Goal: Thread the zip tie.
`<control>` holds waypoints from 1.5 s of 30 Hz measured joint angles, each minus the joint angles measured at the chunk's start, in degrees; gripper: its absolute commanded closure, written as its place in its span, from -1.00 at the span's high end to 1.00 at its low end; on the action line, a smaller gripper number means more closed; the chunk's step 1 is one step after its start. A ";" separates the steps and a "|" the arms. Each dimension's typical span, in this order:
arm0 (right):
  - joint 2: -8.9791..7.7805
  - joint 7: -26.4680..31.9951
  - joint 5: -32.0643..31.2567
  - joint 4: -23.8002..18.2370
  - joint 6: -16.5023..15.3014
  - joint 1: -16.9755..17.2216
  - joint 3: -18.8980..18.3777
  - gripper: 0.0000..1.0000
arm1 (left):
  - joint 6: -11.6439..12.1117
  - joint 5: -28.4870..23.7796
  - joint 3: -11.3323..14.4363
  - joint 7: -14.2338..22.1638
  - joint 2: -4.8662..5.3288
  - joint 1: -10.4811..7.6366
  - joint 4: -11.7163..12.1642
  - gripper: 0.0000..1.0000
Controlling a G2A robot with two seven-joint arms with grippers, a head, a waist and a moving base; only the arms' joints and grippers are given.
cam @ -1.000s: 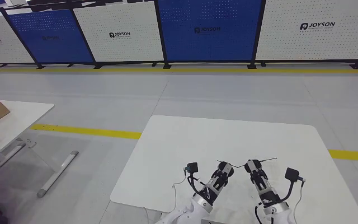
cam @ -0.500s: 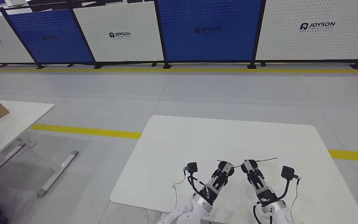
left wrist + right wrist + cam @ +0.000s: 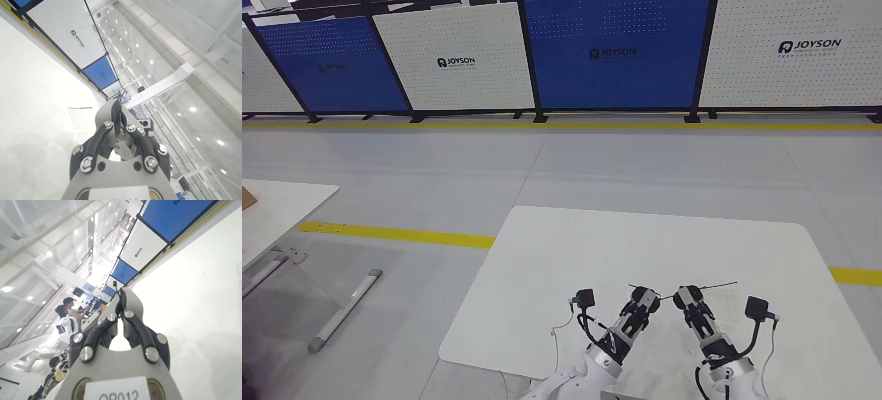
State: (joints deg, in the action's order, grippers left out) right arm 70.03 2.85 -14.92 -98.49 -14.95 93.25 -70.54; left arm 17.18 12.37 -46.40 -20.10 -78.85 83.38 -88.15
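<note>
Holding probably two thin black zip ties (image 3: 114, 283) up in the air, off the white worktop (image 3: 572, 260). One pinched at the end with the little square head by the right tool (image 3: 121, 298), with that head poking out just past the closed tips. The other pinched at a thin plain end by the left tool (image 3: 118, 108), closed tight too, with a short black point sticking out past the tips. Seen from above as a fine dark line between the two tools, side by side near the robot's edge of the worktop. Hard to tell whether one tie or two, but probably two, one in each tool.

Farther out on the worktop, lying flat, another black strip (image 3: 80, 108) with a small knob at one end, well apart from the left tool.

Looks like the lining-up step: one end of each gripped, nothing pushed through the head yet, as far as can be seen. Next, probably: bring the thin point to the small hole in the head, aim it dead straight, then push it in slowly. Needs a very careful aim, with so tiny a hole and so bendy a strip. Could slip past the head or bend away if pushed crooked. Best to keep both grips tight and move only a little at a time.
</note>
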 measured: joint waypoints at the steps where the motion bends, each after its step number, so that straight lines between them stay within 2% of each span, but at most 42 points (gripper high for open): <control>1: 0.02 0.01 0.19 0.03 -0.24 0.03 -0.06 -0.48 | -0.01 -0.03 -0.04 0.03 -0.04 0.00 0.03 -1.00; 4: 0.07 0.05 0.37 0.13 -0.56 0.09 -0.20 -0.42 | -0.25 -0.25 -0.14 0.28 -0.16 -0.16 0.21 -1.00; 17: 0.27 -2.29 -2.09 -0.11 -1.29 1.13 -0.64 -0.38 | -1.41 -0.11 -0.19 0.00 -0.75 -0.55 0.81 -1.00; 21: 0.34 -3.24 -2.73 -0.23 -1.60 1.59 -0.80 -0.72 | -1.59 0.30 -0.20 -0.27 -0.90 -0.60 0.88 -1.00; 22: 0.36 -3.39 -2.81 -0.27 -1.61 1.67 -0.86 -1.00 | -1.56 0.43 -0.18 -0.28 -0.94 -0.60 0.83 -1.00; 38: 0.67 -2.60 -2.71 -0.35 -1.30 1.38 -1.05 -1.00 | -1.43 1.06 -0.60 0.00 -1.32 -0.17 0.38 -1.00; 39: 0.67 -2.31 -2.66 -0.35 -1.18 1.34 -1.13 -0.86 | -1.45 1.06 -0.66 -0.05 -1.33 -0.12 0.37 -1.00; 42: 0.66 -1.59 -2.97 -0.41 -0.84 1.28 -1.29 -0.24 | -1.85 1.48 -0.86 -0.51 -1.39 0.01 0.42 -1.00; 45: 0.69 -1.38 -3.45 -0.35 -1.04 1.29 -1.21 -0.10 | -2.33 2.29 -0.73 -1.09 -1.52 0.07 0.53 -1.00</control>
State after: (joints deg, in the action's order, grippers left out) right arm 70.72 1.47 -18.37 -98.84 -15.99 94.54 -71.75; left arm 14.85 14.66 -47.13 -21.19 -80.37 83.45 -87.61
